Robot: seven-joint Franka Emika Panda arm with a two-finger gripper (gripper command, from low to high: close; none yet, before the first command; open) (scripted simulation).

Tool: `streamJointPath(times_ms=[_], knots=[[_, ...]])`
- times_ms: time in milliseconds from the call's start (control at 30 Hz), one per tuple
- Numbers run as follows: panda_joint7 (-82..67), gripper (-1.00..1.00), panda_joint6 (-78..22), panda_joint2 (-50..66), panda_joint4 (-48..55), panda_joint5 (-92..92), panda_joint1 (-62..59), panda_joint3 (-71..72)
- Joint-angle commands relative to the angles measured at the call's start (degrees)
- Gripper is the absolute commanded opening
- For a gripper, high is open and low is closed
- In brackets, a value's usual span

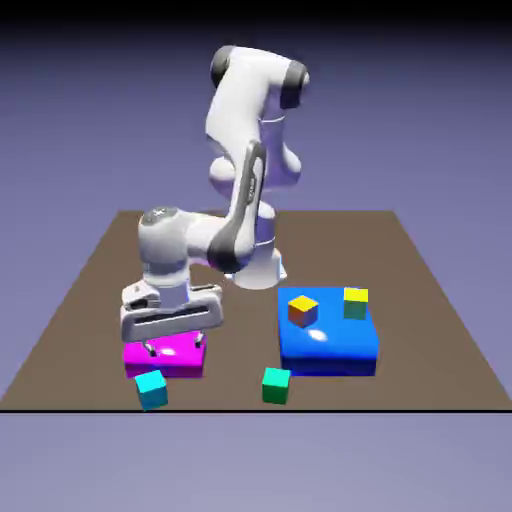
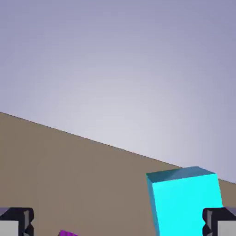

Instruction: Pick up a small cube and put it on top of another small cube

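The cyan cube [image 2: 184, 203] sits just ahead of our claw [image 1: 176, 346], jaws spread wide and empty above the magenta slab [image 1: 165, 355], ready to straddle it.

A rendered simulation: flat brown table [image 1: 90, 300], featureless blue-violet backdrop [image 1: 420, 120], plain-coloured blocks, a white robot arm [image 1: 245, 150].

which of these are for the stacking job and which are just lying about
For the job: cyan cube, orange cube, gripper.
Lying about: green cube, teal cube, blue slab, magenta slab.
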Motion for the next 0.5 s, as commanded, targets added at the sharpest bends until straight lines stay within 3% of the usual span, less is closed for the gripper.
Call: streamJointPath(times_ms=[0, 167, 300, 333, 467], knots=[[-2.1, 0.00, -1.1, 2.1, 1.2, 1.1, 0.7, -1.4], [-10.2, 0.00, -5.4, 10.3, 6.2, 5.3, 3.4, -6.9], [-14.4, 0.00, 0.3, 18.1, 8.4, 12.2, -2.4, 0.6], [-14.4, -1.00, 0.3, 18.1, 8.4, 12.2, -2.4, 0.6], [-11.1, -1.00, -4.3, 11.9, 6.6, 6.7, 2.3, -5.4]])
